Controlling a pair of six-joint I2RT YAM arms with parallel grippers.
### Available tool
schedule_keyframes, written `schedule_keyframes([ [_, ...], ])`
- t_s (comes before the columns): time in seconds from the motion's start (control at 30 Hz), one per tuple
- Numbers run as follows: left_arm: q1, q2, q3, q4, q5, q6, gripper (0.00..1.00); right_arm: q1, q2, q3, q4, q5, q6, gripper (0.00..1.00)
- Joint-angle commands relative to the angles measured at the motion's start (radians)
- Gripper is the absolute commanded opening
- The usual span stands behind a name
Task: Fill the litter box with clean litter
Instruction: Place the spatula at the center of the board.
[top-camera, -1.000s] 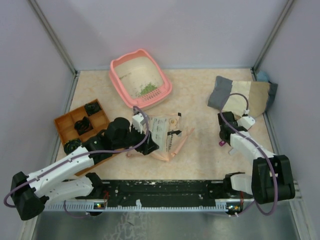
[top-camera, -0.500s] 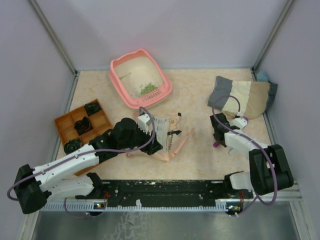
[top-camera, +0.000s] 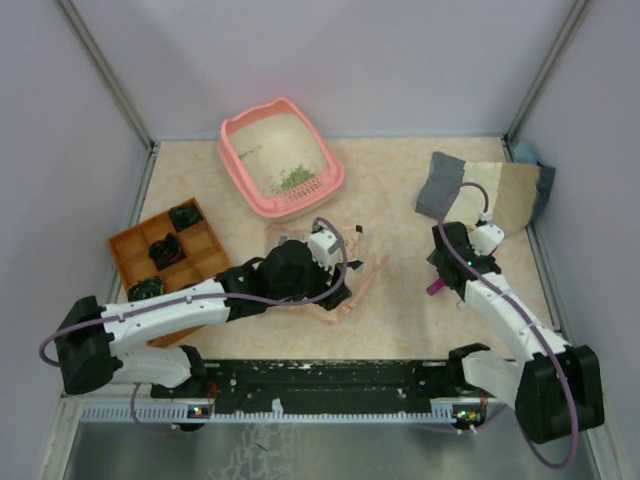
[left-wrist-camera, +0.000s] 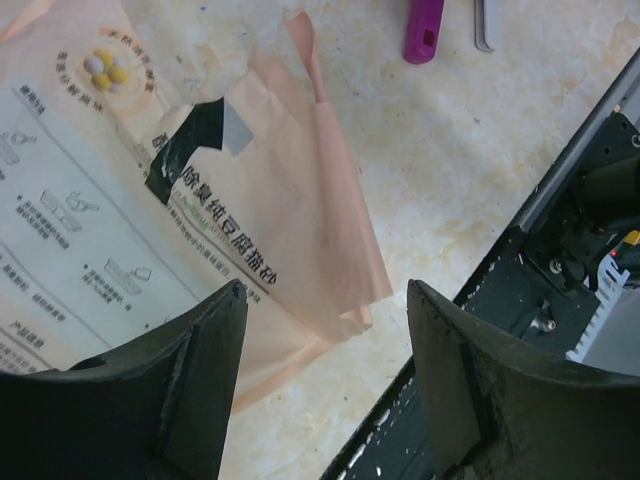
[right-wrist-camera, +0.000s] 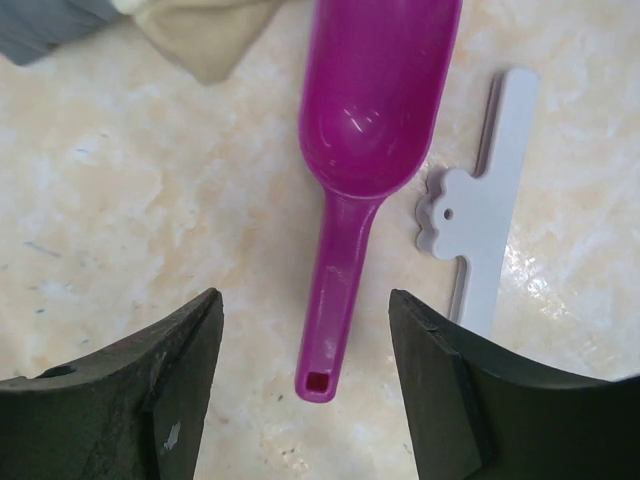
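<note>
Two arms are reaching over the beige marbled surface (top-camera: 390, 180). The left gripper (left-wrist-camera: 325, 300) is hovering over the printed paper bag (left-wrist-camera: 200, 200), which is lying flat near the middle of the surface. Its jaws are standing wide apart with nothing pinched between them, and the bag's crumpled peach-coloured edge is showing in the gap below. The right gripper (right-wrist-camera: 302, 300) is hanging over the magenta scoop (right-wrist-camera: 375, 100), also spread wide. The scoop's handle is pointing into the gap between the fingers, and neither finger is touching it. The scoop is lying on the surface with its empty bowl facing up, and a flat white clip (right-wrist-camera: 480, 200) is lying just beside it.

At the far side, the salmon-pink litter box (top-camera: 300, 203) is sitting at an angle, well apart from both grippers. The clean litter (top-camera: 294, 180) is lying inside it as a pale layer with a small green patch toward its near end, covering most of the floor. An orange compartmented tray (top-camera: 125, 250) holding dark items is sitting at the left edge. A grey-and-beige cloth pouch (top-camera: 480, 195) is resting at the far right, just beyond the right gripper.
</note>
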Motion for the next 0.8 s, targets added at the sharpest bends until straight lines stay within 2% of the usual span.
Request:
schedule_keyframes([
  [0.0,-0.071,0.105,0.115,0.014,-0.129,0.04,0.7,0.005,-0.105,0.081,-0.004,-0.036,-0.135,0.66],
  [0.23,-0.146,0.262,0.19,0.006,-0.238,0.071,0.66,0.005,-0.195,0.091,0.042,-0.146,-0.198,0.65],
  [0.4,-0.178,0.347,0.222,-0.038,-0.307,0.086,0.65,0.005,-0.189,0.094,0.045,-0.164,-0.197,0.64],
  [0.53,-0.194,0.376,0.234,-0.048,-0.327,0.103,0.59,0.005,-0.184,0.083,0.072,-0.203,-0.198,0.63],
  [0.67,-0.201,0.377,0.241,-0.055,-0.348,0.094,0.47,0.005,-0.178,0.073,0.097,-0.24,-0.201,0.62],
  [0.7,-0.203,0.373,0.241,-0.059,-0.356,0.09,0.4,0.004,-0.175,0.07,0.103,-0.251,-0.203,0.61],
  [0.77,-0.203,0.363,0.241,-0.07,-0.379,0.075,0.18,0.004,-0.17,0.063,0.117,-0.276,-0.205,0.61],
])
